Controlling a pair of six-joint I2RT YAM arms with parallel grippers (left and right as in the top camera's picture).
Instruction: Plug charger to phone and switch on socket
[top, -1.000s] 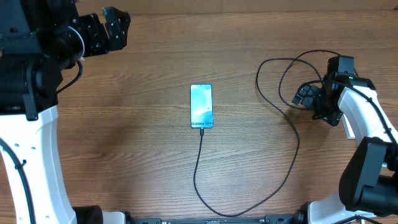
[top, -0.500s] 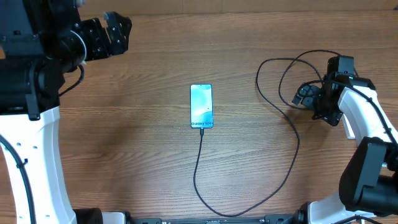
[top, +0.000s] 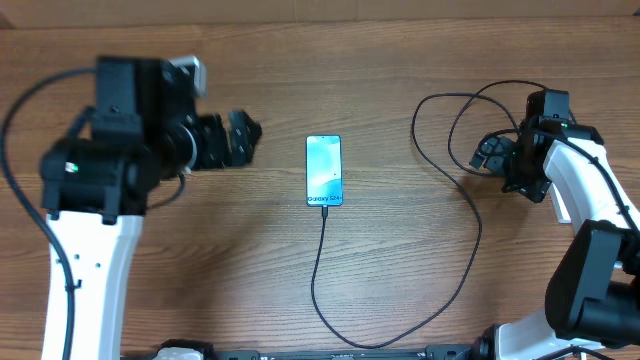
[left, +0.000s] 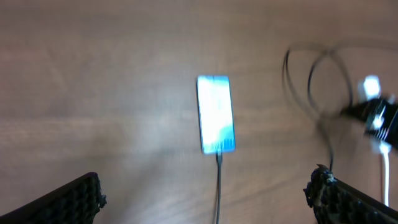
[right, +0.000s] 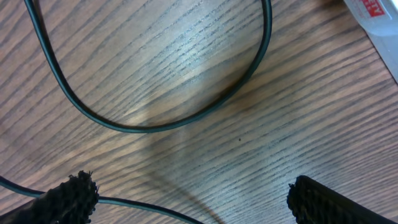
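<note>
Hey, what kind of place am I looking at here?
Probably a robotics lab bench: a wood-grain table, a left arm and right arm flanking it, and a phone with its charger cable laid out between them.

Phone (top: 323, 171): 1. Charger (right: 143, 129): 1, right of phone. Socket (right: 376, 22): 1, part-seen. End effector: 2, left (top: 245, 140) and right (top: 483, 155) of phone. Counter (top: 200, 280): 1.

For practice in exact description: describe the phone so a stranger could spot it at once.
Start at the middle of the wooden table. The phone lies flat there. Only it is a slim rectangle with a light blue screen, a black cable at its lower end.
</note>
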